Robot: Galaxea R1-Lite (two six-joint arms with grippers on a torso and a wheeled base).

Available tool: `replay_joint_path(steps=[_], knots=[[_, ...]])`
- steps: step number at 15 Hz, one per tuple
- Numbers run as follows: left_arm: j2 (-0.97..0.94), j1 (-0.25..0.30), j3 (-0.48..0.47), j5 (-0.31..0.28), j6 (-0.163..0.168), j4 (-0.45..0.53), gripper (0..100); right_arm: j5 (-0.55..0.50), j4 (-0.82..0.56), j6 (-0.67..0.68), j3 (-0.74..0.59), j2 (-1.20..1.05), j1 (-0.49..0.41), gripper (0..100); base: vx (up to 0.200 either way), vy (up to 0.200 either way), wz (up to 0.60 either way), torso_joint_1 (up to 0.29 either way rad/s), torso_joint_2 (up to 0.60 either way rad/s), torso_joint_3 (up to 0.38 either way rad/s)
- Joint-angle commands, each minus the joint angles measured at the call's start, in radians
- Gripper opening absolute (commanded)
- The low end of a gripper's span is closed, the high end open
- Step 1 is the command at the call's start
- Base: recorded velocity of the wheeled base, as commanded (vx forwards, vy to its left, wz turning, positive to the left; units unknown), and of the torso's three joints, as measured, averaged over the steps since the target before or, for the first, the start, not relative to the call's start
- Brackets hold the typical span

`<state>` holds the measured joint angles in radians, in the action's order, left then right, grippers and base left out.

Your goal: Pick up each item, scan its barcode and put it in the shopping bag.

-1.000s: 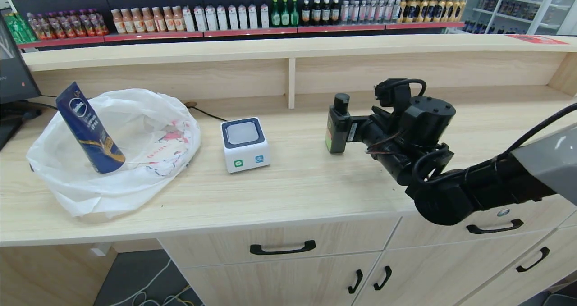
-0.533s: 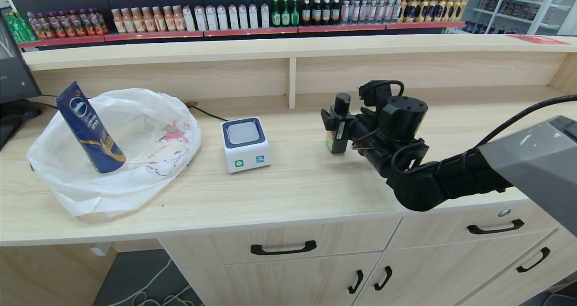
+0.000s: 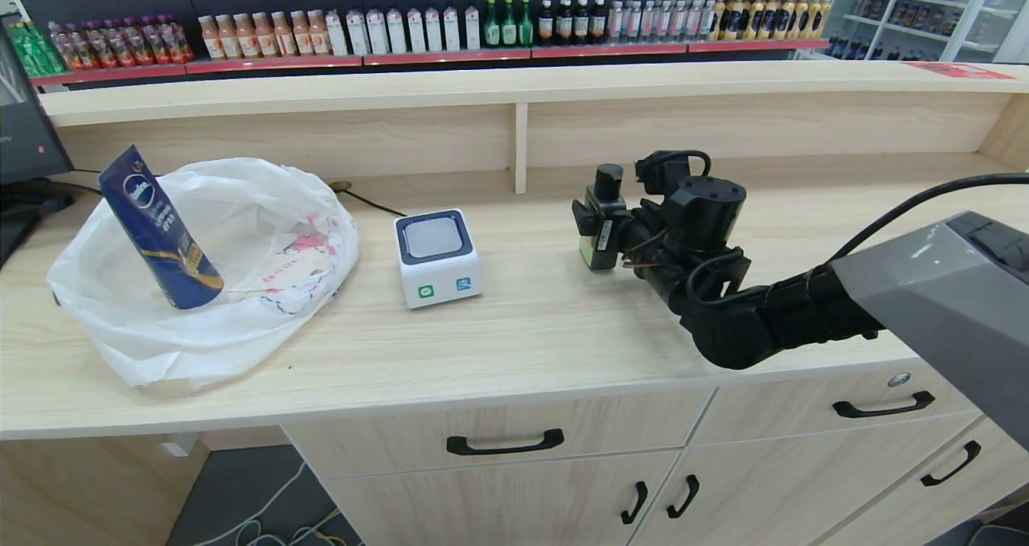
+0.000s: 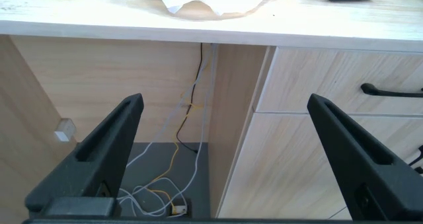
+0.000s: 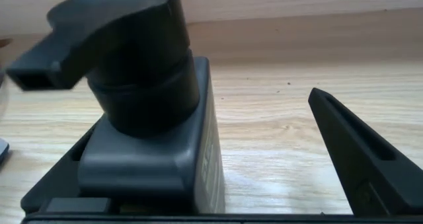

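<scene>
The right gripper [image 3: 592, 226] has advanced toward 9 o'clock; its open fingers [image 5: 360, 154] now straddle the bottle [image 3: 608, 186], ready to grasp. The left gripper [image 4: 225, 105] is open.

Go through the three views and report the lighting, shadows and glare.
Head view: even overhead light, a soft shadow under the shopping bag, the counter edges bowed by the lens. Left wrist view: the left tool dark against a shaded recess under the counter. Right wrist view: a pale sheen on the counter beside the pump bottle.
</scene>
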<state>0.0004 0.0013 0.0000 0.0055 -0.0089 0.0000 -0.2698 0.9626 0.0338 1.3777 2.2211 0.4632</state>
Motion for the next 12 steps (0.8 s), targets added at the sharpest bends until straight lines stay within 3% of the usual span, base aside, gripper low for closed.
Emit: replay_joint_path(steps=[1,12], knots=[[0.000,0.000,0.000,0.001,0.000,0.000,100,-0.002,0.001,0.000,0.000,0.008,0.000,100,0.000,0.000,0.00,0.000,0.00,0.000],[0.000,0.000,0.000,0.001,-0.002,0.000,100,-0.009,0.004,0.014,-0.008,0.026,0.003,100,0.000,0.000,0.00,0.000,0.00,0.000]])
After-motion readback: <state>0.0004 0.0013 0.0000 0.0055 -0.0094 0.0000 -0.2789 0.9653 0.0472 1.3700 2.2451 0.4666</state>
